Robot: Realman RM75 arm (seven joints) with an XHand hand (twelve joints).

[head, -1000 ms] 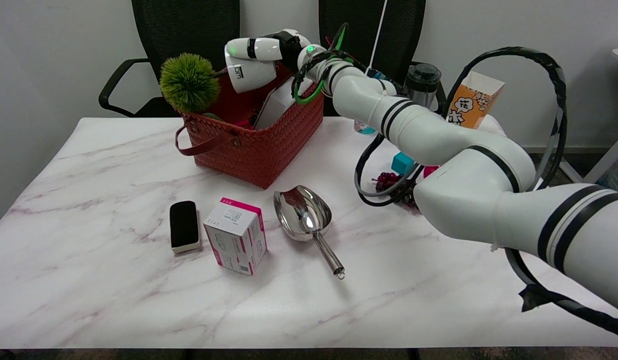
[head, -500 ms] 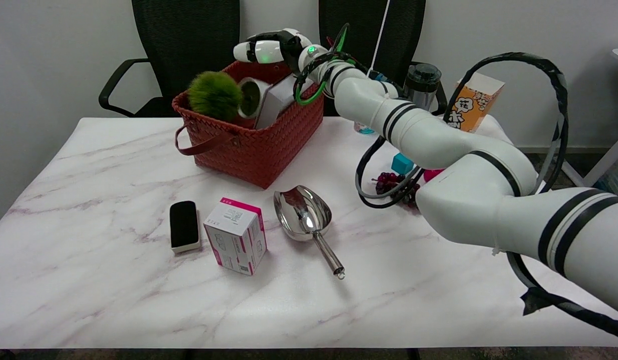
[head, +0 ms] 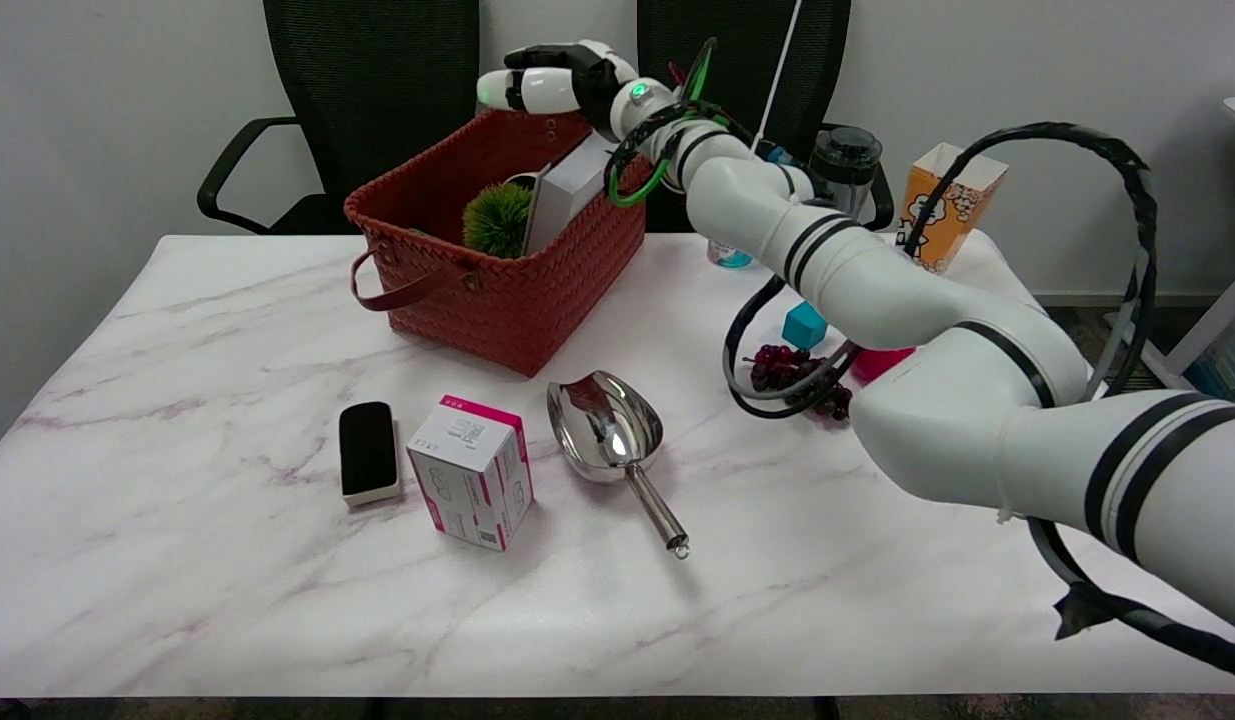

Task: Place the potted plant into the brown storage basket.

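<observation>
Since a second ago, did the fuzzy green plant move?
Yes. The potted plant dropped from above the basket's left rim down inside it, beside the grey box. The right hand holds nothing.

**Table contents**

White marble table. Red-brown basket at the back, left of centre. In front of it, in a row: black eraser, pink-white box, steel scoop with its handle pointing toward the near edge. Right of the basket: teal cube, grapes, a pink object partly hidden. Far right at the back: dark-lidded jar, orange carton.
</observation>
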